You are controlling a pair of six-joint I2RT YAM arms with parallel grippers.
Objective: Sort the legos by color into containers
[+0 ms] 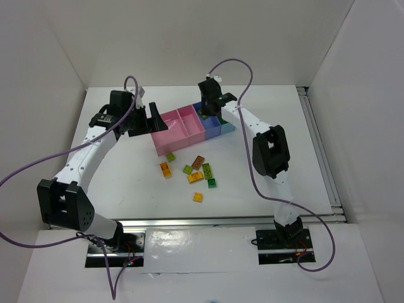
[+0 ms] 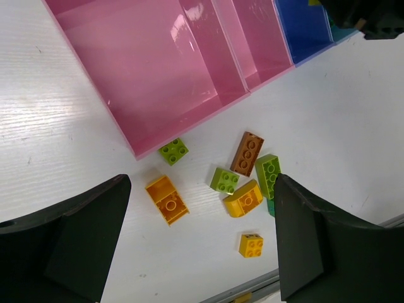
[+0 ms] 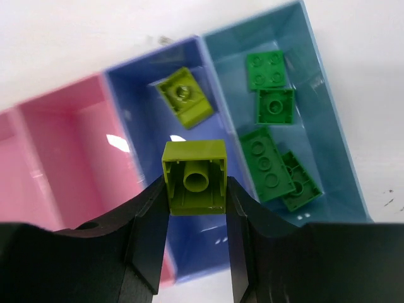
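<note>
My right gripper point(image 3: 196, 196) is shut on a lime green lego point(image 3: 194, 177), held underside up above the darker blue bin point(image 3: 202, 246). Another lime lego point(image 3: 185, 96) lies in that bin. Several dark green legos point(image 3: 274, 104) lie in the light blue bin point(image 3: 331, 173). The pink bins point(image 2: 151, 69) show no bricks inside. My left gripper point(image 2: 202, 240) hangs open over loose legos on the table: an orange-yellow one point(image 2: 167, 200), a lime one point(image 2: 225, 180), a brown one point(image 2: 247, 153) and a small orange one point(image 2: 252, 245).
A metal rail point(image 1: 233, 221) runs along the table's near edge, close to the loose bricks point(image 1: 196, 177). White walls enclose the table on three sides. Purple cables loop from both arms.
</note>
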